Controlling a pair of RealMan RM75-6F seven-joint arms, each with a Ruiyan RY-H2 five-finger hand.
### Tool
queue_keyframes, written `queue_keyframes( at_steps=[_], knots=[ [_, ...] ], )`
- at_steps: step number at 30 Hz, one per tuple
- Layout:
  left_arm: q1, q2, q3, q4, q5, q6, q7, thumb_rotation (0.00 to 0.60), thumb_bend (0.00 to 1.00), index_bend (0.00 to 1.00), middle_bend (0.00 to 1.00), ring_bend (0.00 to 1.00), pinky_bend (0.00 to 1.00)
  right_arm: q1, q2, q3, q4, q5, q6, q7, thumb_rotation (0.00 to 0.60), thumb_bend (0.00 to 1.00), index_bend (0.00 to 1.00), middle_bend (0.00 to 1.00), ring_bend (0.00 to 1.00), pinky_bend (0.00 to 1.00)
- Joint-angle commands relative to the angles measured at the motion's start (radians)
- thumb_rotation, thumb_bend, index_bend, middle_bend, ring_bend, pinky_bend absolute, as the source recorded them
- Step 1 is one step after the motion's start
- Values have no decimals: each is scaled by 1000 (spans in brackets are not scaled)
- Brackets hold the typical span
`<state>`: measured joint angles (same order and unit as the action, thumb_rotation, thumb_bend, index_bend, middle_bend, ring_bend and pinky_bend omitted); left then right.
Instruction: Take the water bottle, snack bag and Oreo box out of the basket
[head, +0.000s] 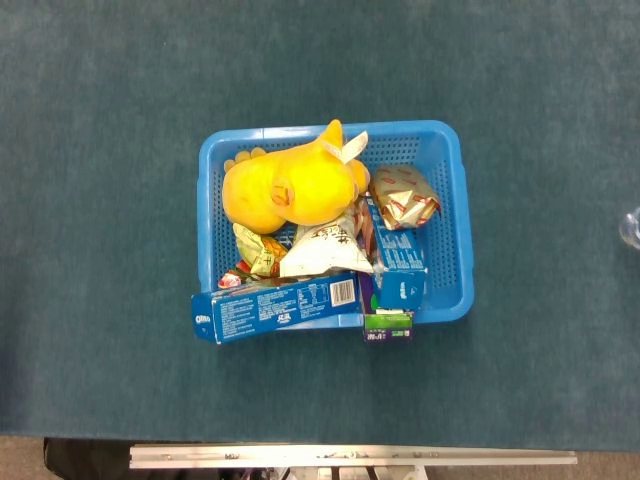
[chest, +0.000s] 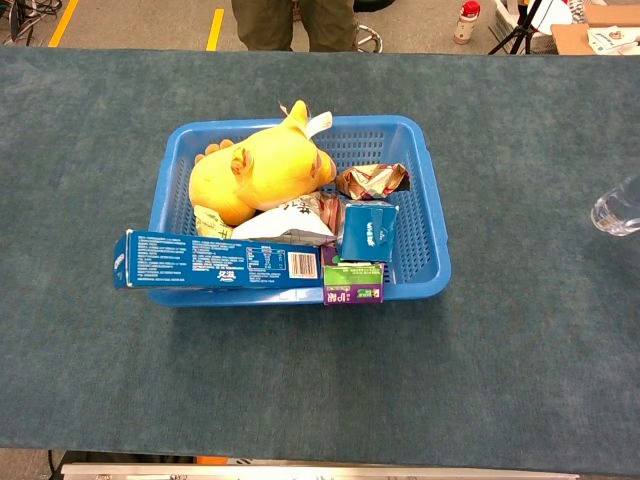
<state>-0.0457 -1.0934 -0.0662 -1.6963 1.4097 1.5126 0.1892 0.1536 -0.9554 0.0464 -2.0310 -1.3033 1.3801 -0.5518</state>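
Note:
Only the clear base of the water bottle (head: 632, 228) (chest: 616, 210) shows, at the right edge of both views, above the table and well right of the blue basket (head: 457, 215) (chest: 428, 190). Whatever holds it is out of frame. The long blue Oreo box (head: 275, 310) (chest: 215, 262) lies across the basket's near rim, its left end sticking out. A white snack bag (head: 322, 250) (chest: 290, 222) lies in the middle of the basket, behind the Oreo box. Neither hand shows in either view.
A yellow plush toy (head: 295, 187) (chest: 262, 172) fills the basket's far left. A gold and red foil bag (head: 403, 197), a blue carton (head: 400, 270) and a purple-green carton (head: 388, 325) crowd its right side. A person stands beyond the far table edge (chest: 280, 20).

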Motion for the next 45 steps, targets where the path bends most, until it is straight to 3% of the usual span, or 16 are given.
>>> queue_keyframes(
  at_steps=[1,6,13,22,29,36,45],
  knots=[
    [0,0,0,-1,-1,-1,1,600,446,424,409,394,440,0,24,-12,-25,34,-26,-12,600,161,743,682,673,572],
    [0,0,0,-1,-5,-2,2,600,446,423,409,394,440,5,41,-20,-30,39,-47,7,600,150,720,633,630,572],
    [-1,1,0,0,-7,-3,1,600,446,423,410,394,440,5,59,-26,-38,17,-53,49,600,113,458,516,537,573],
    [-1,2,0,-1,-8,-3,-1,600,446,423,410,395,440,2,77,-32,-47,-29,-42,82,600,6,275,396,447,573],
    [-1,2,-1,-1,-8,-1,-2,600,446,424,410,395,440,-4,74,-27,-40,-87,-16,126,600,0,240,356,416,573],
    [0,2,-1,-2,-9,0,-3,600,446,424,410,395,441,12,-13,-7,48,-237,30,212,600,0,241,359,409,573],
    [4,9,-2,-6,-5,9,-16,600,446,423,411,395,441,102,-159,22,151,-326,-40,121,600,0,277,368,408,513]
  ],
)
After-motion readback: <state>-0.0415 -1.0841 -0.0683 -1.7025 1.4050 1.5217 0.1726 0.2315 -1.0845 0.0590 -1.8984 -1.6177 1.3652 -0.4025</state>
